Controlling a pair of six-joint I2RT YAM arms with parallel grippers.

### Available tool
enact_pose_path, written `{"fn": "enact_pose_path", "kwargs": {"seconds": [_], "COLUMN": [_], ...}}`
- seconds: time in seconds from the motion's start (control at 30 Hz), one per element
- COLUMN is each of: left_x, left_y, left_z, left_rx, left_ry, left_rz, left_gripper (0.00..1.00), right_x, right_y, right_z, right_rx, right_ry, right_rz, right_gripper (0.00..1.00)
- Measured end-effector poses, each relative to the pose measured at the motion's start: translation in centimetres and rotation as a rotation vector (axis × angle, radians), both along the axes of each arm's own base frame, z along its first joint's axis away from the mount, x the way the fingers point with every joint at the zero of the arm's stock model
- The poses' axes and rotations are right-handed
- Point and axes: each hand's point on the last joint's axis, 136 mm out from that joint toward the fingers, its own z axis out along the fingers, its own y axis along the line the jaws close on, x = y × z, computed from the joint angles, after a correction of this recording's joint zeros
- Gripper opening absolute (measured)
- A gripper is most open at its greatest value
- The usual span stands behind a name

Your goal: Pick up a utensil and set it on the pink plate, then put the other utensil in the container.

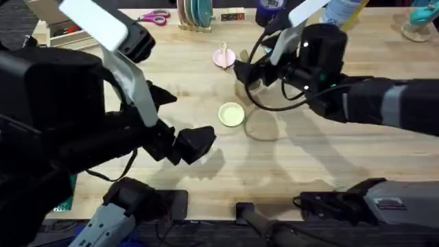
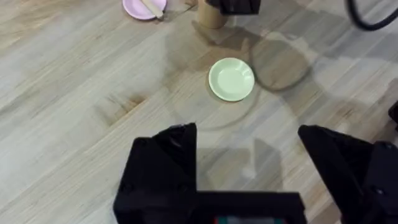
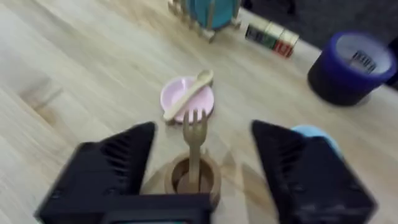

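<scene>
**Operator:** Starting nearest my arm bases and taking the container (image 3: 191, 176) as my marker: the left pincer (image 2: 249, 146) hangs over bare desk (image 1: 322, 158) on the near side of it, fingers spread wide, holding nothing. A pale yellow plate (image 1: 231, 114) lies between that pincer and the container.

**Observer:** And the right one?

**Operator:** The right pincer (image 3: 202, 146) sits directly over the container, fingers apart on either side of it. The other utensil (image 3: 194, 140), the wooden fork, stands upright inside the cup, tines up; I can't see a finger touching it.

**Observer:** So the rest is done?

**Operator:** I judge so. Just beyond the container lies the pink plate (image 3: 188, 98), with the utensil (image 3: 188, 93) resting slantwise across it.

**Observer:** How would they handle?

**Operator:** My guess is that both are light, stiff and thin, so they'd skid or tip easily. I'd pinch the fork on its neck just under the tines, above the cup rim. The cup looks light too; a nudge could topple it.

**Observer:** Any writing?

**Operator:** Farther past the plate there's a dark blue tape roll (image 3: 353, 67) with marks on its top, and a small strip of coloured blocks (image 3: 272, 36); I can't read anything on either.
</scene>
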Motion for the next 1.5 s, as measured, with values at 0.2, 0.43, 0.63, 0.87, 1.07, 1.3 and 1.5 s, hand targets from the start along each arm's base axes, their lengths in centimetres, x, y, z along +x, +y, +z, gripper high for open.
{"fn": "enact_pose_path", "kwargs": {"seconds": [0.2, 0.43, 0.63, 0.87, 1.07, 1.3, 1.5], "left_x": [0.0, 0.0, 0.0, 0.0, 0.0, 0.0, 0.0], "left_y": [0.0, 0.0, 0.0, 0.0, 0.0, 0.0, 0.0], "left_z": [0.0, 0.0, 0.0, 0.0, 0.0, 0.0, 0.0], "left_rx": [0.0, 0.0, 0.0, 0.0, 0.0, 0.0, 0.0], "left_ry": [0.0, 0.0, 0.0, 0.0, 0.0, 0.0, 0.0], "left_rz": [0.0, 0.0, 0.0, 0.0, 0.0, 0.0, 0.0], "left_gripper": [0.995, 0.995, 0.995, 0.995, 0.995, 0.995, 0.995], "right_x": [-1.1, -4.9, -9.1, -13.3, -15.7, -18.1, -19.5], "right_y": [-0.5, -2.2, -4.2, -6.1, -7.2, -8.3, -9.0], "right_z": [3.2, 3.3, 3.9, 4.2, 6.3, 8.6, 10.9], "right_rx": [0.035, 0.013, -0.018, -0.053, -0.051, -0.085, -0.101], "right_ry": [-0.021, 0.123, 0.212, 0.284, 0.281, 0.309, 0.323], "right_rz": [-0.008, -0.028, -0.037, -0.039, -0.039, -0.03, -0.026], "right_gripper": [0.998, 0.997, 0.998, 0.997, 0.998, 0.998, 0.997]}}
